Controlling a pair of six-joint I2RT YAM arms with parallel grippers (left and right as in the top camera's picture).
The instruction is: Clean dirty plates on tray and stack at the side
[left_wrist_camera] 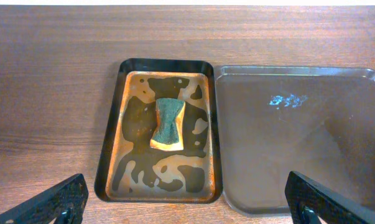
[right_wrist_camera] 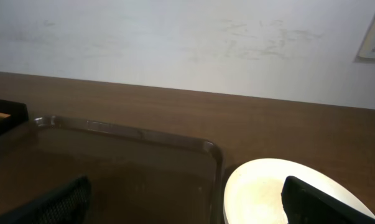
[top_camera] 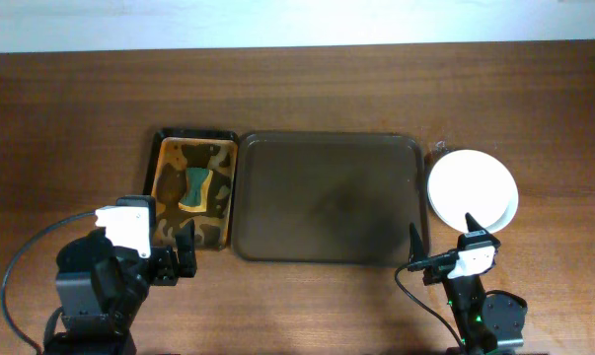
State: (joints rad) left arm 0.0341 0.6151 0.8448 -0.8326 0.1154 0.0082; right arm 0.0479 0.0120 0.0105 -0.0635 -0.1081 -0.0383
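The large dark brown tray (top_camera: 327, 197) lies in the middle of the table with no plates on it; it also shows in the left wrist view (left_wrist_camera: 299, 137) and the right wrist view (right_wrist_camera: 125, 168). A stack of white plates (top_camera: 473, 187) sits on the table just right of the tray and shows in the right wrist view (right_wrist_camera: 268, 193). The top plate looks clean; I cannot tell how many lie under it. My left gripper (left_wrist_camera: 187, 208) is open and empty near the front edge. My right gripper (right_wrist_camera: 187, 205) is open and empty in front of the tray's right corner.
A smaller black-rimmed amber tray (top_camera: 166, 148) with brown puddles holds a green and yellow sponge (top_camera: 193, 189), left of the big tray; both trays touch side by side. The sponge shows in the left wrist view (left_wrist_camera: 168, 123). A white wall stands behind the table.
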